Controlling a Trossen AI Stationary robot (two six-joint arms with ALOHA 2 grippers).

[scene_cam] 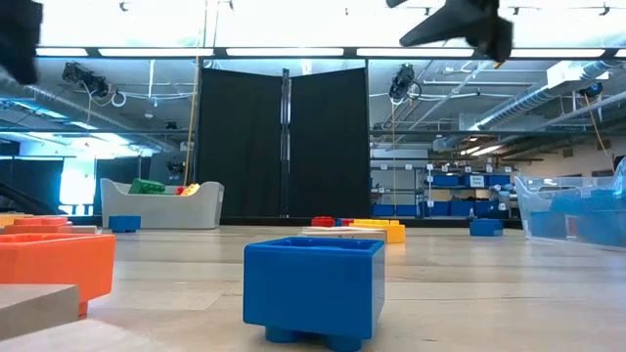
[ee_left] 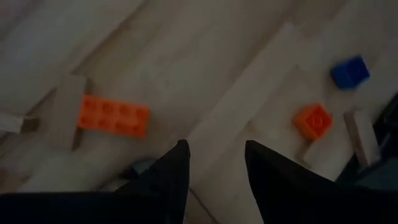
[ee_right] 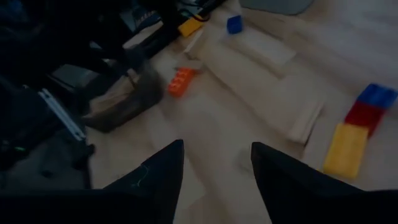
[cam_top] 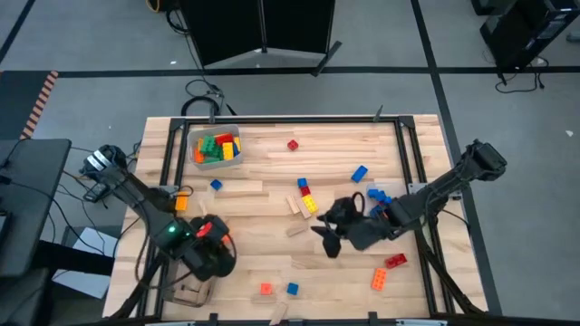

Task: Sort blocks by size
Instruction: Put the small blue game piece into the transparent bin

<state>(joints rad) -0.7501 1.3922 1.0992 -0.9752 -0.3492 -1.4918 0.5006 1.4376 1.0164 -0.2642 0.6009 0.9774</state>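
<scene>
Broadly, the wooden table point(cam_top: 272, 195) carries the whole job, its top scattered with blocks awaiting sorting. At the far left a grey bin point(cam_top: 216, 148) already holds a heap of mixed bricks, presumably one size class gathered there. The left gripper point(ee_left: 214, 168) hangs well above the near left of the table, fingers parted with nothing between them, above an orange long brick point(ee_left: 113, 116) and an orange small brick point(ee_left: 313, 119), probably choosing its next pick. The right gripper point(ee_right: 214, 165) hovers mid-table, jaws apart and empty, near a row of yellow, red and blue bricks point(ee_right: 360, 130) beside a tan wooden piece point(ee_right: 305, 124). Loose singles lie apart, such as a red brick point(cam_top: 293, 144) and a blue brick point(cam_top: 360, 173).
</scene>
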